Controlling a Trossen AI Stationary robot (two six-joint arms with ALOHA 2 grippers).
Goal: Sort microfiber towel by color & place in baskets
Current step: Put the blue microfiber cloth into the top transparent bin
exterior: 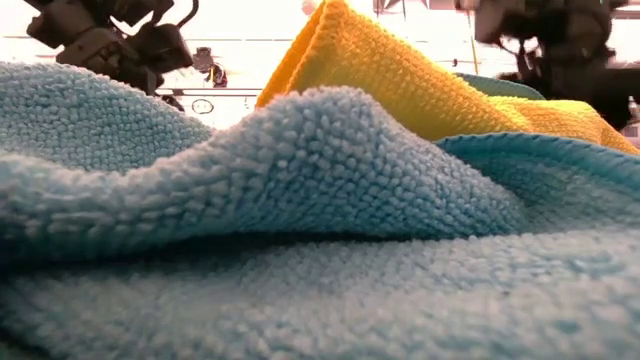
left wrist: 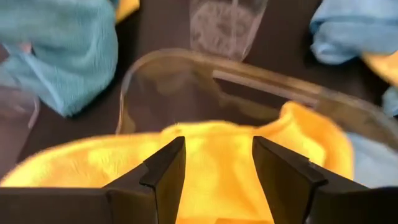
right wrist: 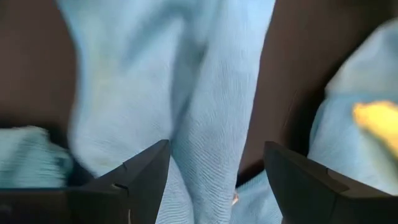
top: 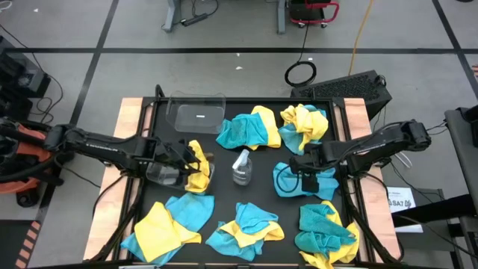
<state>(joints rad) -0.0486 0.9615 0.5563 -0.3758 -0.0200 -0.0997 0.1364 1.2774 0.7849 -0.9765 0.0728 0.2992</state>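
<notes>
Foreground, low view: teal towel (exterior: pixel 300 250) filling the frame, yellow towel (exterior: pixel 400 80) folded behind it. Table front, high view: three mixed yellow-and-teal heaps (top: pixel 168 220) (top: pixel 245 224) (top: pixel 325 228). Mid-table, left: left gripper (top: pixel 187 153) with fingers (left wrist: pixel 165 171) parted, spanning a yellow cloth (left wrist: pixel 211 149) draped over a clear basket (left wrist: pixel 249 81); grasp not certain. Centre: spray bottle (top: pixel 241 166). Right: right gripper (top: pixel 302 166) released, jaws wide over a teal cloth (right wrist: pixel 186 112). Far edge: second clear basket (top: pixel 197 113), further mixed heaps (top: pixel 250 128) (top: pixel 305 123).
</notes>
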